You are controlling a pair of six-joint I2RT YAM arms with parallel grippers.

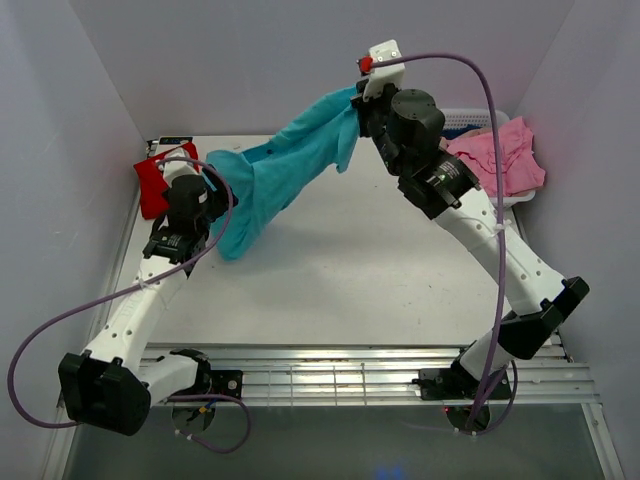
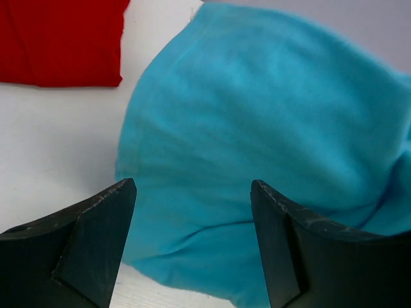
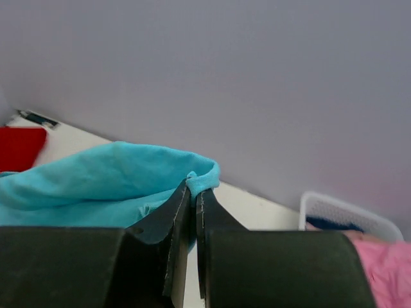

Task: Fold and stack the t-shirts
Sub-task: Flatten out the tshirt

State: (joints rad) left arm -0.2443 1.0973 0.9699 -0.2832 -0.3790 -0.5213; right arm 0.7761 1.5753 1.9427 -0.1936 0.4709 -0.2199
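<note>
A teal t-shirt [image 1: 285,170] hangs stretched from the upper middle down to the table at the left. My right gripper [image 1: 362,102] is shut on its top edge, and in the right wrist view a fold of teal t-shirt [image 3: 204,181] is pinched between the fingertips of the right gripper [image 3: 195,192]. My left gripper [image 1: 207,188] sits at the shirt's lower end with jaws open. In the left wrist view the teal t-shirt [image 2: 257,147] fills the space beyond the left gripper [image 2: 192,192], nothing clamped. A folded red t-shirt [image 1: 154,185] lies at the far left, the red t-shirt [image 2: 61,38] also visible from the left wrist.
A white slotted basket [image 1: 478,122] at the back right holds crumpled pink t-shirts [image 1: 502,155], also seen as basket [image 3: 343,215] in the right wrist view. Grey walls close in the table on three sides. A slatted metal strip [image 1: 350,375] runs along the near edge.
</note>
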